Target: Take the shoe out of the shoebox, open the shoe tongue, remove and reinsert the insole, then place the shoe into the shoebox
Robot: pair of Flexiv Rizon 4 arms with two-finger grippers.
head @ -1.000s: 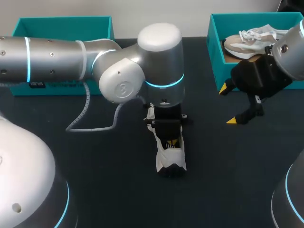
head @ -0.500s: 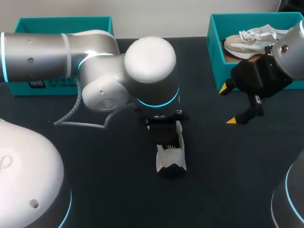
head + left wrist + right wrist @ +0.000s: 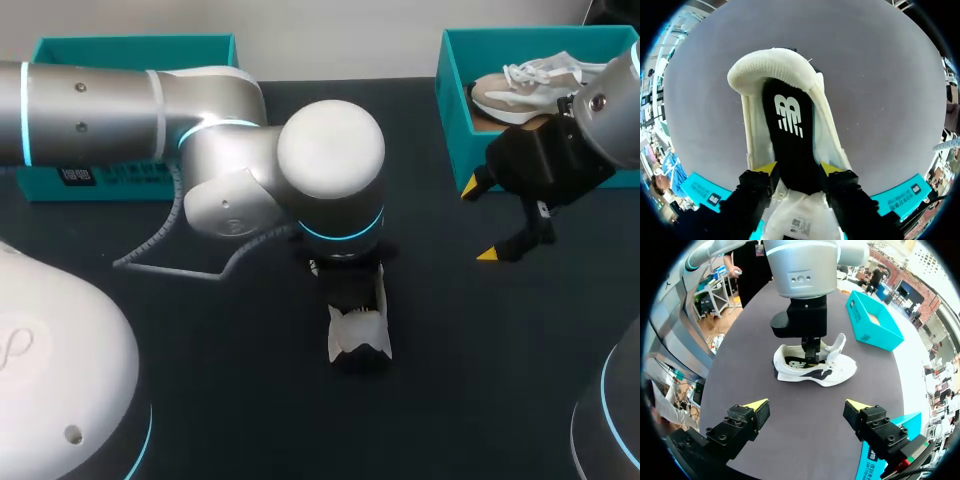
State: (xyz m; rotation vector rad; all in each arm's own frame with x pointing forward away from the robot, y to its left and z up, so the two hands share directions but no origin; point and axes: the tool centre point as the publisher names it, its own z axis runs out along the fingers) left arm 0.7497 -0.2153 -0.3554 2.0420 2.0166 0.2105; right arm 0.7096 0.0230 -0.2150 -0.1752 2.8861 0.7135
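White shoe (image 3: 358, 335) is sitting on its sole around the middle of the table (image 3: 250, 400). The black insole (image 3: 792, 145) runs down inside it. The left gripper (image 3: 796, 172) is right over the opening, both yellow tips pinching the insole from either side. The right gripper (image 3: 806, 405) hangs toward the right edge, fingers spread wide with nothing in them. It's just in front of the teal shoebox (image 3: 452, 90) in the back right corner, which has another shoe (image 3: 525, 85) in it. A second teal box (image 3: 130, 50) sits back left.
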